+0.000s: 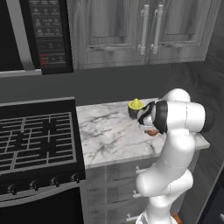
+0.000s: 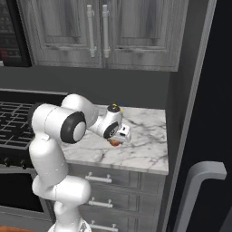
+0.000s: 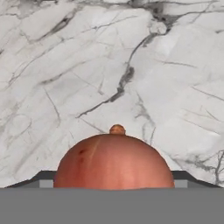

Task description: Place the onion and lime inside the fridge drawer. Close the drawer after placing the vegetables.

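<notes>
The onion (image 3: 114, 159) sits close under my gripper (image 2: 118, 138) on the marble counter (image 1: 109, 131), around the middle of the counter's width and about midway between its front edge and the back wall. In the hand view the reddish-orange ball swells up from the bottom, stem nub on top, with a dark finger tip (image 3: 43, 178) showing at either side of it; the tips stand apart with the onion between them, though whether the pads already press its skin I cannot tell. From the right base view the onion shows as a small red patch just below my hand, low against the marble and not clearly lifted.

My judgement is that the task is at its second pick. The onion is still on the counter, but the lime has already gone to the fridge drawer. After this grasp I have to carry the onion over, place it with the lime, and push the drawer shut. A dark cup holding a yellow-green pointed thing (image 1: 135, 105) stands toward the counter's back edge, just behind my wrist; it is not part of the job.
</notes>
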You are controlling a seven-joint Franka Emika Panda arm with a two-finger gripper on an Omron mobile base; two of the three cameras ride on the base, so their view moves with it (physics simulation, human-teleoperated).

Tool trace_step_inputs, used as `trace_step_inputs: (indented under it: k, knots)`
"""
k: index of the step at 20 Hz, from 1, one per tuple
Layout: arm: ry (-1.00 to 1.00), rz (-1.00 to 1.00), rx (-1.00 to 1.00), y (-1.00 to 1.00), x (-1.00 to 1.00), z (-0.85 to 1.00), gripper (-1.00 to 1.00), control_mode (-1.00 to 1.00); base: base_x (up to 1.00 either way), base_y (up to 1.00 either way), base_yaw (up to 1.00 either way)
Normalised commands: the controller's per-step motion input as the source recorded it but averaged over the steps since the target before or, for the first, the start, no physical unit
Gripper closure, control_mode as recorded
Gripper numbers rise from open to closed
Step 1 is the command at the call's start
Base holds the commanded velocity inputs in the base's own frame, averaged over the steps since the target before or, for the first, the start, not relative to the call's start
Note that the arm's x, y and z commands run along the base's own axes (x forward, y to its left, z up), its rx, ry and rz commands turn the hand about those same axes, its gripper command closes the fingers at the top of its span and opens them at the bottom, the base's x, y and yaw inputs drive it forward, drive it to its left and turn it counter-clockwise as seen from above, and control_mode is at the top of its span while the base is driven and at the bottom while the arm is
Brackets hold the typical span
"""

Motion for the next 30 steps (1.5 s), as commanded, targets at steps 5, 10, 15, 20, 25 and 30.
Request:
trace_step_inputs:
  k: [5, 10, 15, 20, 25, 30]
  knots:
    - [0.06, 0.00, 0.00, 0.02, -0.14, -0.27, 1.00, -1.00, 0.00, 0.00, 0.00]
    - [-0.12, 0.00, 0.00, 0.12, -1.00, 0.72, 1.00, -1.00, 0.00, 0.00, 0.00]
    - [-0.10, 0.00, 0.00, 0.41, -1.00, 0.97, 1.00, -1.00, 0.00, 0.00, 0.00]
    - [-0.04, 0.00, 0.00, 0.53, -1.00, 0.85, 1.00, -1.00, 0.00, 0.00, 0.00]
    - [0.00, 0.00, 0.00, 0.24, -1.00, 0.52, 1.00, -1.00, 0.00, 0.00, 0.00]
    - [-0.03, -0.06, 0.00, 0.03, -1.00, 0.45, 1.00, -1.00, 0.00, 0.00, 0.00]
